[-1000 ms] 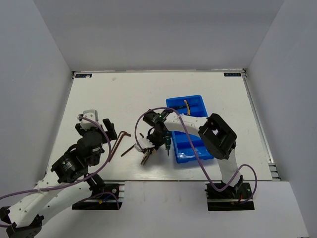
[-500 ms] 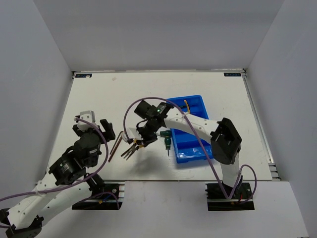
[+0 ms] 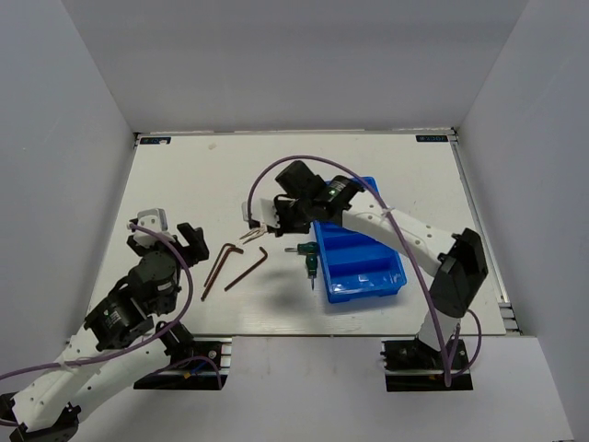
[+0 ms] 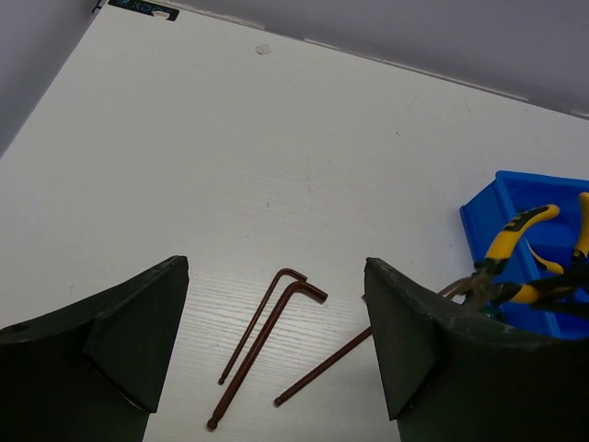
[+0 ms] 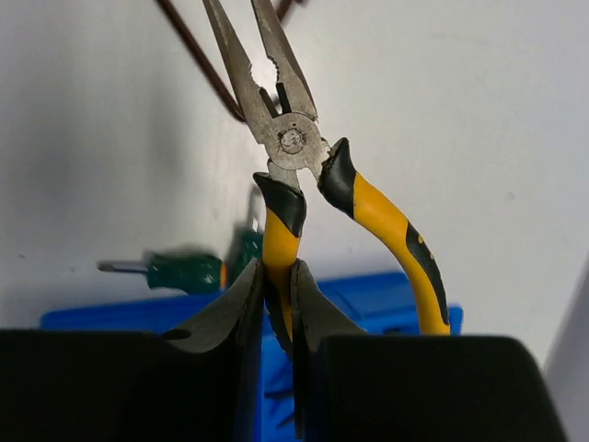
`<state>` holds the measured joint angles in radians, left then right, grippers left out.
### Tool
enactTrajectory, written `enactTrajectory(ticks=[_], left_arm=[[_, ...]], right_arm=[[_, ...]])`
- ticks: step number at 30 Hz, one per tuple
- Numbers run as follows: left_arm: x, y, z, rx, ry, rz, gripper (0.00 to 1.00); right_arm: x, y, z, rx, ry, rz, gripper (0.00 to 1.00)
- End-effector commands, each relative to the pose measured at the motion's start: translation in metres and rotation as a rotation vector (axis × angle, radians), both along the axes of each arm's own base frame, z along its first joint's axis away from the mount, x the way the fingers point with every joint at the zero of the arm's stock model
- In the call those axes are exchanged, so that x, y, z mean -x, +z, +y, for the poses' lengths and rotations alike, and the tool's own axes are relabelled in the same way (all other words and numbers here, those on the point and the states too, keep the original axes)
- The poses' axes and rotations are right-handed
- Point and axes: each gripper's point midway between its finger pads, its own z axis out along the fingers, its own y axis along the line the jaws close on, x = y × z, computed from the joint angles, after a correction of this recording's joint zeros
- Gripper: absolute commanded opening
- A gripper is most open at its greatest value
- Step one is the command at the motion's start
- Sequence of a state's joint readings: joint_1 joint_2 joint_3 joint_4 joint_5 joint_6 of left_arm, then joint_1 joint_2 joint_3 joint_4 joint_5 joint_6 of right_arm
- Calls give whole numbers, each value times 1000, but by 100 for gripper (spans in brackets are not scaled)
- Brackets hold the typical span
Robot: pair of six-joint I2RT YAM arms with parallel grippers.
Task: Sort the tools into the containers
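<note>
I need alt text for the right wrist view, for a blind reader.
The right pincer grips one yellow handle of long-nose pliers, held over the white table. Behind them lie a green-handled tool, the blue tray and a brown hex key.

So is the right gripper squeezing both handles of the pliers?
No, the right gripper pinches only one handle of the pliers; the other sticks out free.

Far and left table (image 3: pixel 202 175) open. Hex keys (image 3: pixel 227 263) lie between left gripper (image 3: pixel 175 232) and green tool (image 3: pixel 311 261), just beside tray (image 3: pixel 368 296). Right arm (image 3: pixel 396 226) spans tray's far end, pliers (image 3: pixel 258 221) jutting left. Tray's near compartments uncovered.
</note>
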<state>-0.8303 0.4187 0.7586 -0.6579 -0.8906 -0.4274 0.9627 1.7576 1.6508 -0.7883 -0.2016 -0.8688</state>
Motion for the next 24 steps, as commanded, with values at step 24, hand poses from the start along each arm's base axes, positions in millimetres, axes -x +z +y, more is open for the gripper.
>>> enactTrajectory(ticks=[24], left_arm=[[-8, -11, -14, -53, -34, 42, 87]], right_arm=[[-120, -48, -202, 115, -410, -453, 0]])
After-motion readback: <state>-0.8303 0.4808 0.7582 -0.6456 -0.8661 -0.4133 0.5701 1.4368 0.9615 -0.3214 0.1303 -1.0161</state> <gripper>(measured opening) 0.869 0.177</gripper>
